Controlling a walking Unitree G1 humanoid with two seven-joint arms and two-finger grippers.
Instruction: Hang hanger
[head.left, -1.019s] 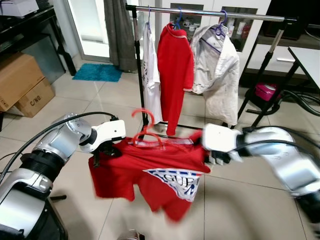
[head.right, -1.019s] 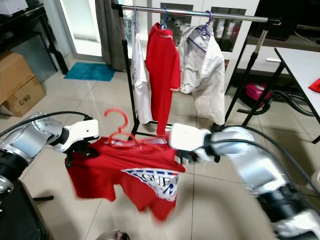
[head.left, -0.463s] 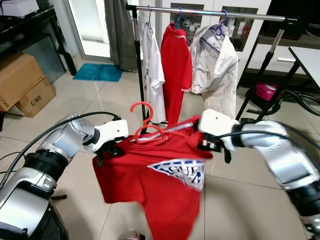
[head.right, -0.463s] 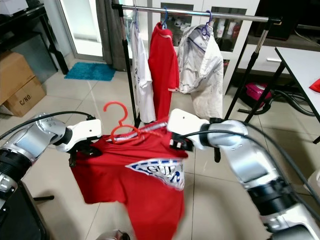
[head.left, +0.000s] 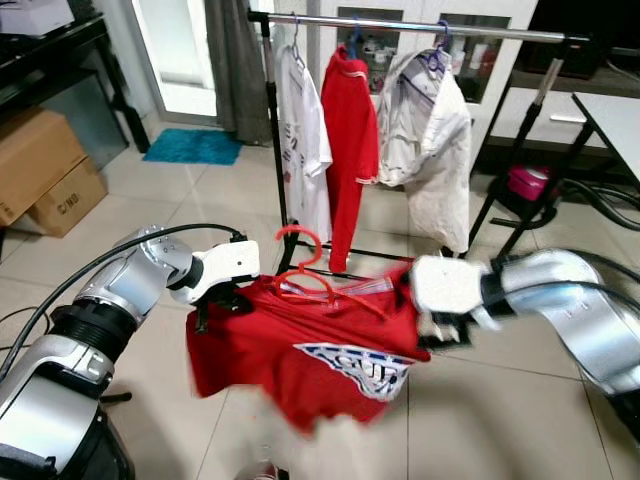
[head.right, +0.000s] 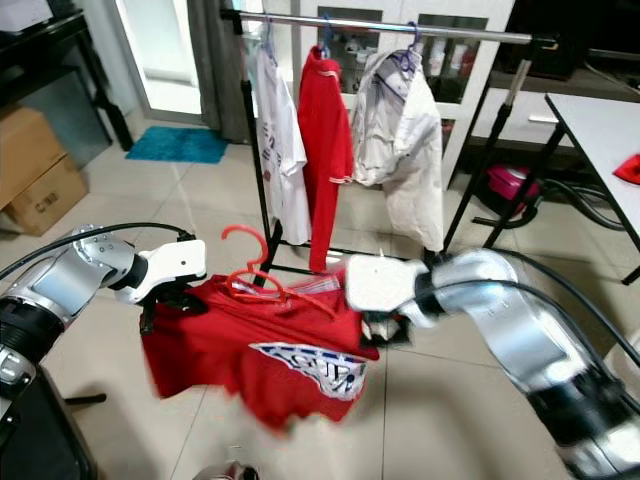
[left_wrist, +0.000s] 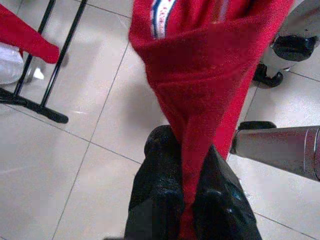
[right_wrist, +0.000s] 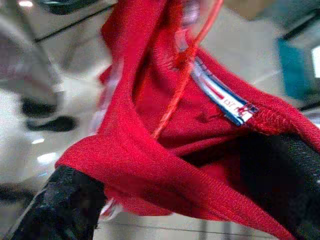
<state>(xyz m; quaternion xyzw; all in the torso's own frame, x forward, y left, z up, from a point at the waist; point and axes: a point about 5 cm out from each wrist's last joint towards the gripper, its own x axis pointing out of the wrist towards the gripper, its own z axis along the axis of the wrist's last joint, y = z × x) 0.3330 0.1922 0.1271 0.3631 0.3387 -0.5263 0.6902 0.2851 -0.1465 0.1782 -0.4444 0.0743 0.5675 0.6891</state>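
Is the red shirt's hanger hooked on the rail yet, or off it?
Off it. The red hanger sits in the red shirt, stretched between the left gripper and right gripper, below the rail.

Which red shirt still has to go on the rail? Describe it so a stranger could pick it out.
Find the clothes rail with three garments hanging from it. In front of it, the left gripper and right gripper hold a red shirt stretched between them on a red hanger. Unlike the plain red shirt on the rail, it has a blue and white chest print.
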